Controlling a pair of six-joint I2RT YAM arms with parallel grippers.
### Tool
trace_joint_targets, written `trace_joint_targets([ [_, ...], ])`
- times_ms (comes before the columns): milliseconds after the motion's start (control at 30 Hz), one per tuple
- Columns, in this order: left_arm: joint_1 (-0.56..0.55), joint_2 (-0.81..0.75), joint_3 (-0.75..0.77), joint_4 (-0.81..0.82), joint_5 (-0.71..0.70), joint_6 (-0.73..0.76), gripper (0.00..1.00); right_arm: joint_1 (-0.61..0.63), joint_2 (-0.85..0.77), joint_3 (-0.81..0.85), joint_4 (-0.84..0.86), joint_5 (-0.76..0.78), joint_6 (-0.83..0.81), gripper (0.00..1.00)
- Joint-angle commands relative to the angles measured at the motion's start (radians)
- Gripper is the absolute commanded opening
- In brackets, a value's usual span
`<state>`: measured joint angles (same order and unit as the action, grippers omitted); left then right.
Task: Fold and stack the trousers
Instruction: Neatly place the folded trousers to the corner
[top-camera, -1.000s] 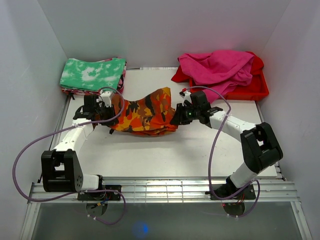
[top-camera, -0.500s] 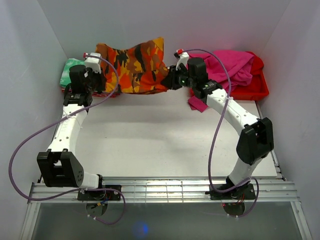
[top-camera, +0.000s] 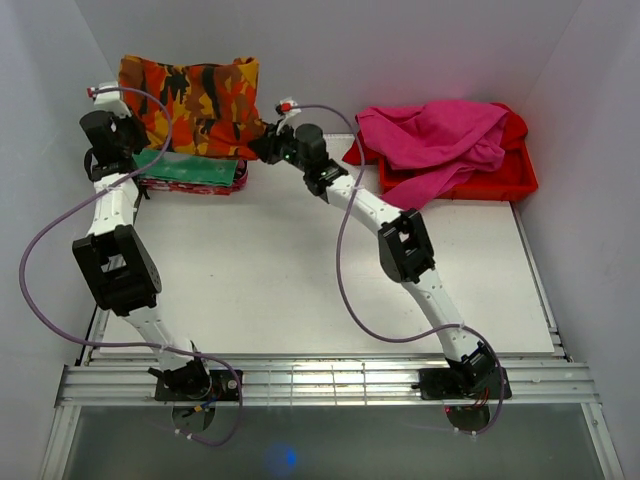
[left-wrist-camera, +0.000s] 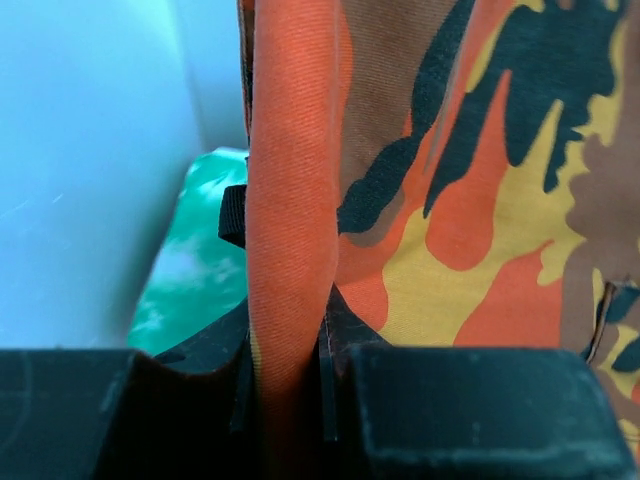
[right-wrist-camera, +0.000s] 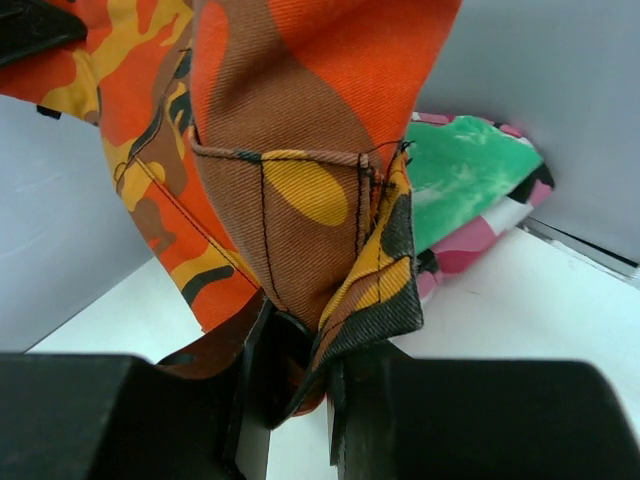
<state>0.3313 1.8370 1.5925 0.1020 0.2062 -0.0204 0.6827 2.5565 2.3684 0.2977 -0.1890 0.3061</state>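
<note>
We hold the folded trousers (top-camera: 195, 95) stretched in the air above the stack (top-camera: 190, 167) in the far-left corner, likely to lower them flat. Our left gripper (left-wrist-camera: 285, 375) and right gripper (right-wrist-camera: 295, 375) each pinch one end.

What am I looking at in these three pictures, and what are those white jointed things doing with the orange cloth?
Those are two robot arms bolted at the near edge of the table. The wide picture comes from a camera above and behind them; the two close-ups come from cameras on each wrist. The left claw and right claw each pinch an end of the camouflage trousers, holding them up over a green-and-white folded stack at the back left. Pink cloth lies heaped back right.
</note>
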Motion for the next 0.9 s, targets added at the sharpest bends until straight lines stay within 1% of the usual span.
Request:
trace_joint_targets([
  [0, 0.098, -0.007, 0.069, 0.206, -0.067, -0.030, 0.00, 0.024, 0.063, 0.112, 0.302, 0.245, -0.045, 0.08],
  [67, 0.116, 0.021, 0.046, 0.235, -0.068, -0.026, 0.00, 0.037, 0.117, 0.130, 0.352, 0.343, -0.056, 0.08],
  [133, 0.127, 0.033, 0.011, 0.261, -0.065, -0.024, 0.00, 0.040, 0.164, 0.150, 0.380, 0.394, -0.038, 0.08],
  [167, 0.135, 0.037, -0.030, 0.296, -0.068, -0.024, 0.00, 0.041, 0.177, 0.160, 0.391, 0.405, -0.041, 0.08],
  [333, 0.147, 0.085, -0.106, 0.380, -0.086, -0.024, 0.00, 0.040, 0.217, 0.153, 0.457, 0.437, -0.067, 0.08],
  [500, 0.161, 0.134, -0.126, 0.422, -0.132, -0.036, 0.00, 0.037, 0.249, 0.153, 0.492, 0.459, -0.075, 0.08],
  [667, 0.163, 0.231, -0.060, 0.421, -0.165, -0.030, 0.00, 0.044, 0.255, 0.138, 0.494, 0.441, -0.053, 0.08],
  [733, 0.163, 0.254, -0.037, 0.415, -0.165, -0.018, 0.00, 0.049, 0.258, 0.140, 0.508, 0.441, -0.064, 0.11],
  [767, 0.163, 0.266, -0.022, 0.409, -0.168, -0.010, 0.00, 0.049, 0.263, 0.143, 0.512, 0.447, -0.065, 0.15],
  [800, 0.163, 0.271, -0.019, 0.409, -0.172, -0.004, 0.00, 0.049, 0.263, 0.144, 0.514, 0.447, -0.065, 0.29],
  [867, 0.163, 0.275, -0.020, 0.403, -0.176, 0.005, 0.00, 0.048, 0.252, 0.140, 0.511, 0.448, -0.070, 0.46],
])
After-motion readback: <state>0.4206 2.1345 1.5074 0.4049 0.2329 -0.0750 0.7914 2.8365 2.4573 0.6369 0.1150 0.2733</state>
